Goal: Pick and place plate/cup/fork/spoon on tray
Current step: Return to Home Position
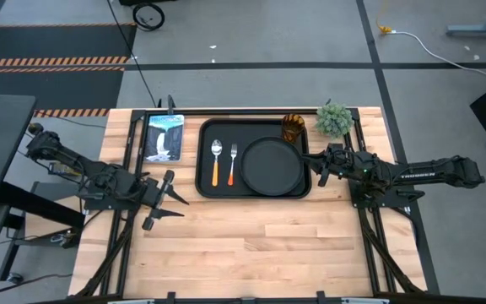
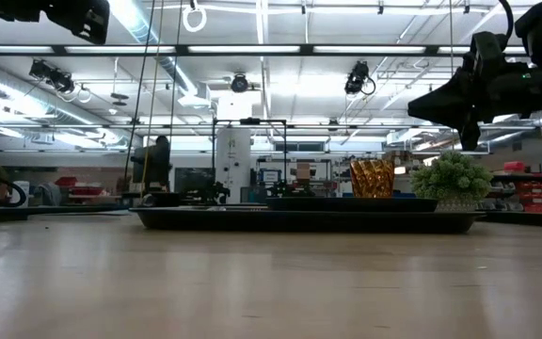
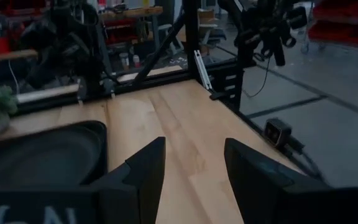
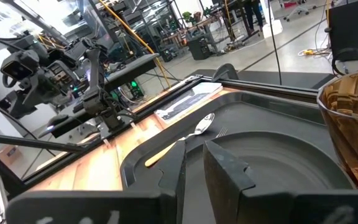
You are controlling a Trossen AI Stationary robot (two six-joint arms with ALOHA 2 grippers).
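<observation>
Bare wooden tabletop (image 1: pixel 251 241) fills the whole near half of the scene, giving wide free room in front of the tray (image 1: pixel 205 187). On the right arm (image 1: pixel 429 175) some white letters show, too small to read. The tray lies at the far middle with its long axis left to right, and its far edge is close to the far edge of the tabletop. On its right part sits the plate (image 1: pixel 272 165). The cup (image 1: pixel 293 127) stands upright in the far right corner of the tray, just beside the plate. The spoon (image 1: pixel 216 163) and the fork (image 1: pixel 233 164) lie side by side on the left part, handles pointing near, heads pointing far.

Left hand (image 1: pixel 169 197) hovers over bare wood near the tray's near left corner, fingers partly open and empty. Right hand (image 1: pixel 317 167) hangs at the tray's right edge, fingers nearly closed, holding nothing.
</observation>
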